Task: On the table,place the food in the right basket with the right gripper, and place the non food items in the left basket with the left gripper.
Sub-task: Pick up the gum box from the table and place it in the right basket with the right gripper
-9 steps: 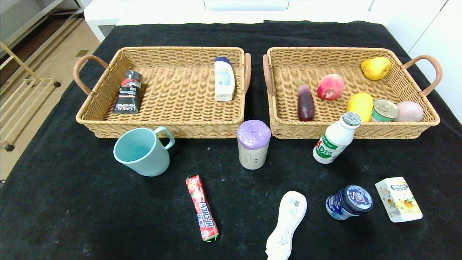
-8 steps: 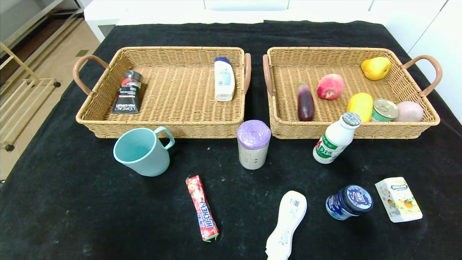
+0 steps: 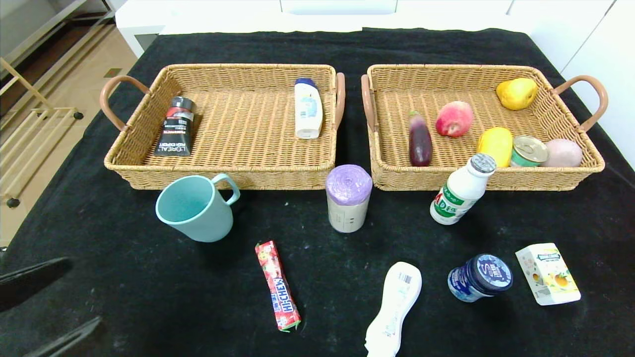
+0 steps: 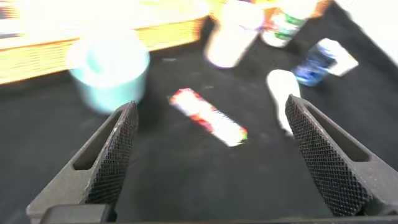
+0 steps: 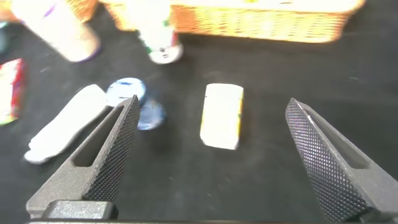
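Left gripper (image 4: 208, 155), two tapered black fingers spread wide and empty, low over the black-cloth table (image 3: 124, 277) at its near left corner. Ahead of it lie the red Hi-Chew candy stick (image 4: 208, 116), the teal mug (image 4: 111, 68) and the slim white curvy bottle (image 4: 281, 87); the beige purple-topped roll (image 3: 348, 198) stands beyond, before the left tan wicker basket (image 3: 149, 176).

Right gripper (image 5: 208, 155), also wide open, holds nothing (unseen in the head view). The pale yellow carton (image 5: 222, 116) lies ahead between its fingers, the blue-lidded jar (image 5: 134, 102) just beside, the white milk bottle (image 5: 158, 34) farther on, near the right tan wicker basket (image 5: 261, 22).
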You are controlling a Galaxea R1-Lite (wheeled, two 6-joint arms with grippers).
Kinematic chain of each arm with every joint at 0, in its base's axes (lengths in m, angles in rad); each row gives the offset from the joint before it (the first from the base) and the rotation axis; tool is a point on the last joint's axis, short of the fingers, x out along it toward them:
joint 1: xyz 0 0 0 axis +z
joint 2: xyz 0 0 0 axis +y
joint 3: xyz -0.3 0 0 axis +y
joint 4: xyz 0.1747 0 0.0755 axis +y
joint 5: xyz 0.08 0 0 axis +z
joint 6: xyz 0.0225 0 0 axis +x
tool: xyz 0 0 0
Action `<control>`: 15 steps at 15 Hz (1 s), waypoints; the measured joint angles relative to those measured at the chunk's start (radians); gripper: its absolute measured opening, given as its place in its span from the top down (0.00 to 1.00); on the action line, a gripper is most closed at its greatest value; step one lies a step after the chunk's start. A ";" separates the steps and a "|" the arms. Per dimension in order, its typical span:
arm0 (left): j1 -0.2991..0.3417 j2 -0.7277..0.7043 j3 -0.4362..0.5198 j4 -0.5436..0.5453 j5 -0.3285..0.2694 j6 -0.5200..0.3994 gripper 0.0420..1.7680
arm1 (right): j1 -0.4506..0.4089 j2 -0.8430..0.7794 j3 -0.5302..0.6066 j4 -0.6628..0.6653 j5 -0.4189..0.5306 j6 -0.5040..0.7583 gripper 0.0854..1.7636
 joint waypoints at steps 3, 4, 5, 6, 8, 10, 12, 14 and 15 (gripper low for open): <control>-0.130 0.136 -0.041 -0.010 0.003 0.042 0.03 | 0.090 0.110 -0.050 -0.003 -0.013 0.001 0.03; -0.165 0.178 -0.060 -0.012 0.003 0.048 0.03 | 0.106 0.138 -0.062 -0.004 -0.014 0.001 0.03; -0.195 0.219 -0.081 -0.013 0.004 0.053 0.03 | 0.121 0.163 -0.071 -0.004 -0.014 0.001 0.03; -0.225 0.261 -0.106 -0.013 0.005 0.057 0.03 | 0.140 0.189 -0.080 -0.012 -0.014 0.000 0.03; -0.276 0.333 -0.150 -0.015 0.031 0.062 0.03 | 0.169 0.230 -0.087 -0.043 -0.030 0.001 0.03; -0.314 0.399 -0.189 -0.019 0.074 0.085 0.03 | 0.208 0.264 -0.089 -0.065 -0.074 0.002 0.03; -0.329 0.447 -0.218 -0.021 0.083 0.091 0.03 | 0.247 0.286 -0.092 -0.068 -0.123 0.002 0.03; -0.332 0.468 -0.221 -0.020 0.089 0.081 0.03 | 0.262 0.298 -0.095 -0.069 -0.131 0.002 0.03; -0.329 0.474 -0.219 -0.021 0.094 0.079 0.03 | 0.264 0.301 -0.095 -0.069 -0.131 0.001 0.03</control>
